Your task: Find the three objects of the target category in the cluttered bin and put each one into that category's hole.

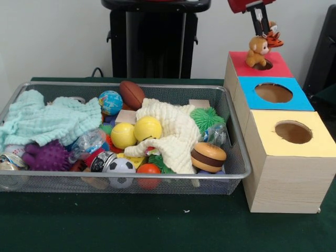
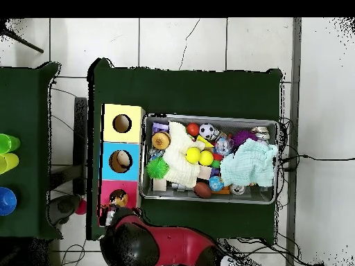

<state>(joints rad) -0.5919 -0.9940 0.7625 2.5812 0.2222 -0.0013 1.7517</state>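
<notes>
The silver wire-mesh bin [image 1: 131, 85] lies at the left, full of toys and cloths; the overhead view shows it too [image 2: 208, 118]. A tan-brown plush animal [image 1: 257, 51] sits upright in the round hole [image 1: 266, 66] of the red-faced box, head and body above the rim. My gripper [image 1: 261, 31] hangs just above its head. An orange striped tiger plush [image 1: 273, 37] is held in the gripper, in the air above the red box. In the overhead view the gripper [image 2: 109, 213] covers the red box [image 2: 105, 188]. No third plush shows.
The blue-faced box [image 1: 247, 86] and yellow-faced box [image 1: 265, 121] stand in a row in front of the red one. The bin holds a purple spiky ball [image 1: 47, 156], a toy burger [image 1: 208, 157], yellow balls [image 1: 147, 128], a cream cloth [image 1: 176, 131] and a mint cloth [image 1: 47, 119].
</notes>
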